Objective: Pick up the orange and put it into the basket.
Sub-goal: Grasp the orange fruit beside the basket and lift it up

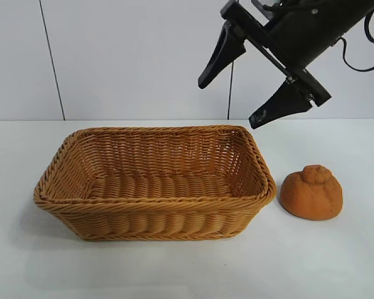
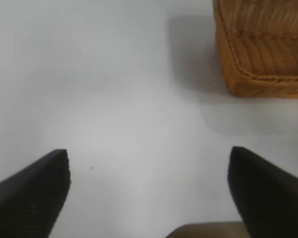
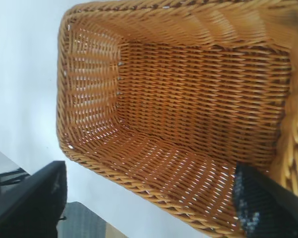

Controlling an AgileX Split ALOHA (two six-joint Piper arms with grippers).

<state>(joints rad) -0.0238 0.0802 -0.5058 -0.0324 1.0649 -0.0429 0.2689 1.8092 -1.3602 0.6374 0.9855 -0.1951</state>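
Orange [image 1: 311, 193] sits on the counter [image 1: 336, 261] just beside the basket [image 1: 156, 232], at its 3 o'clock, untouched. Right gripper [image 1: 232, 101] hangs high above the basket's far right corner, jaws wide apart and empty. Left gripper [image 2: 149, 191] hovers over bare counter, jaws apart too. Risk: descending here, the right gripper could clip the rim instead of reaching the fruit.

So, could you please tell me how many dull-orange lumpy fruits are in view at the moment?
1. The dull-orange lumpy fruit sits on the white table, just outside the woven wicker basket's right end. None shows inside the basket.
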